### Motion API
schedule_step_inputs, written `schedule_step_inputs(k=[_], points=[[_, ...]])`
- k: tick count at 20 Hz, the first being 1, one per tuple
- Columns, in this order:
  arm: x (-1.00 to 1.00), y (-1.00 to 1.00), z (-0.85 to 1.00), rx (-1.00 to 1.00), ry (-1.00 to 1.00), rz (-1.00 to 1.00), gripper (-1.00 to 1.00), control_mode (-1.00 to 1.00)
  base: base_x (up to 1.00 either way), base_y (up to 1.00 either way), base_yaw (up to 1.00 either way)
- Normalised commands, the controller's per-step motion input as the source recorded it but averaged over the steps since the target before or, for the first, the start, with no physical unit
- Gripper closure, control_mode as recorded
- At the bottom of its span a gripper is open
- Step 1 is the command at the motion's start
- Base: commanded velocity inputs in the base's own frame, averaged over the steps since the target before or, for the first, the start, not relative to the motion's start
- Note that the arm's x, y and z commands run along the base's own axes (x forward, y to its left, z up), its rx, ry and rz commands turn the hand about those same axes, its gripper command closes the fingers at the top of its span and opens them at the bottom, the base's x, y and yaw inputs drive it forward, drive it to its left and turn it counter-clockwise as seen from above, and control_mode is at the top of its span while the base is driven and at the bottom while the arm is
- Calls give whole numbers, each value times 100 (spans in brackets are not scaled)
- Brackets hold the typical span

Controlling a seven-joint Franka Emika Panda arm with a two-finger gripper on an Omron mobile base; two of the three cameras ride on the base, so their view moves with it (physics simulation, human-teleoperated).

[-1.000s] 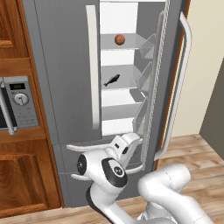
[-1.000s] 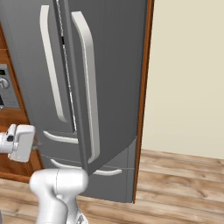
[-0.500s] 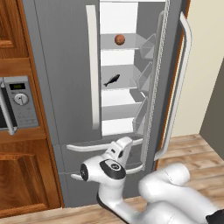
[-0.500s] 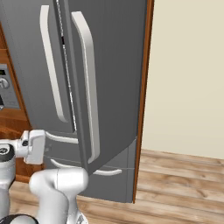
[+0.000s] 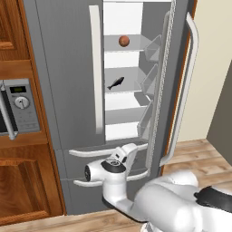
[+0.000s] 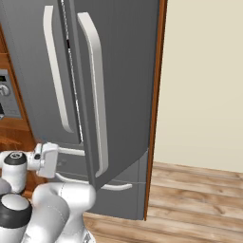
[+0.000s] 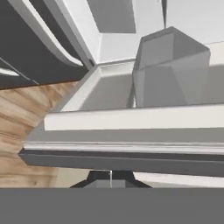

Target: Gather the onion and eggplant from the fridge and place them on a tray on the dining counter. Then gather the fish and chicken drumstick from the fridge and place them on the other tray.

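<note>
The fridge (image 5: 63, 68) stands with its right door (image 6: 118, 95) swung open. A round brown onion (image 5: 123, 41) sits on an upper shelf. One shelf below lies a dark fish (image 5: 116, 83). My gripper (image 5: 133, 148) hovers low in front of the opening, just above the freezer drawer handle (image 5: 90, 153). It also appears left of the open door's edge as the gripper (image 6: 55, 159). In the hand view its fingertips (image 7: 105, 176) are pressed together with nothing between them, facing the open door's edge (image 7: 131, 118). Eggplant, chicken drumstick and trays are out of view.
A grey door bin (image 7: 170, 65) hangs on the open door close ahead of the hand. The door's long handle (image 5: 183, 90) juts toward me. A microwave (image 5: 18, 106) is set in wooden cabinets on the left. Wooden floor (image 6: 199, 199) stretches to the right.
The hand has edged a little toward the fridge while staying low by the drawer handle. The arm's elbow and upper links have swung down and rightward behind it. The jaws have stayed shut.
</note>
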Motion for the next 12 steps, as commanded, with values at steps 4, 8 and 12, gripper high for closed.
schedule_step_inputs(k=[4, 8, 12], points=[[26, 0, -30, -7, -9, -10, 100, -100, 0, 0, 0], [18, 0, -31, -8, -11, -10, 100, -100, 0, 0, 0], [4, -14, -9, -2, -10, -13, 100, -100, 0, 0, 0]])
